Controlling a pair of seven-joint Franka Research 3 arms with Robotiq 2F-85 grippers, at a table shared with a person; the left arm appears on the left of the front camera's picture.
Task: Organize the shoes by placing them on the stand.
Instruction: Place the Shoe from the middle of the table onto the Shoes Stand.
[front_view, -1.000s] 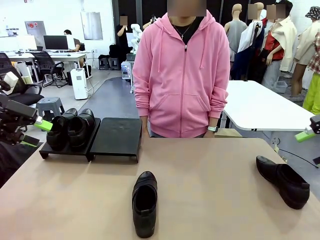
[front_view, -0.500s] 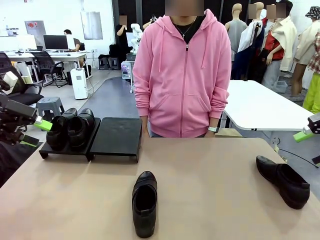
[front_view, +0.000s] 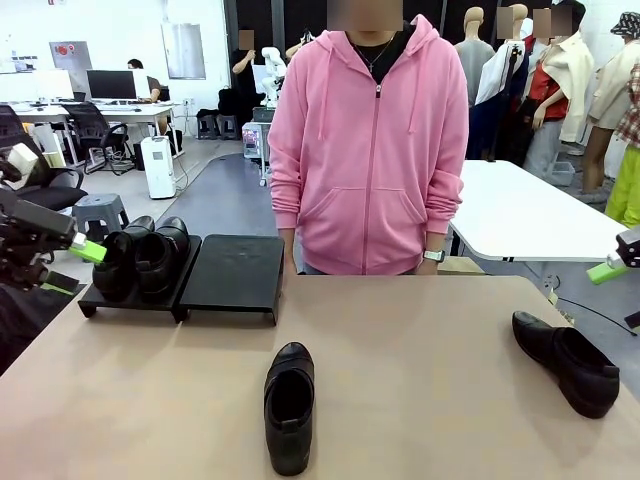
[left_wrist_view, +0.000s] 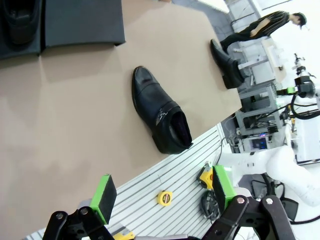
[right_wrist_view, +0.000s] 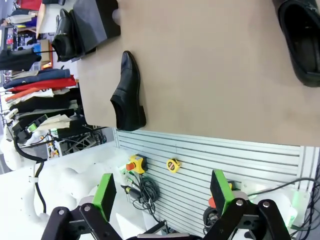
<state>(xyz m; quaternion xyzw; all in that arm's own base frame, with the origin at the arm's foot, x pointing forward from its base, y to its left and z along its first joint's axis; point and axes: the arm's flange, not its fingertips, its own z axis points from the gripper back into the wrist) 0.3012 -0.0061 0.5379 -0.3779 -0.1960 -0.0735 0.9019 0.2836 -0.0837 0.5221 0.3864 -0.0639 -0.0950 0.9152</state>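
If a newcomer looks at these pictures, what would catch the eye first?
First, the person in a pink hoodie at the far side of the table. Then the black shoes: the middle shoe lies near the front edge, the right shoe near the right edge, and a pair sits on the left half of the stand.

Glossy black shoes (front_view: 289, 405), a matte black stand (front_view: 232, 270), all on a plain tan desk (front_view: 430, 350). The person's hoodie (front_view: 367, 150) is solid pink. Left pincer (left_wrist_view: 163, 189) and right pincer (right_wrist_view: 161, 189): black, with bright green pads (left_wrist_view: 104, 197).
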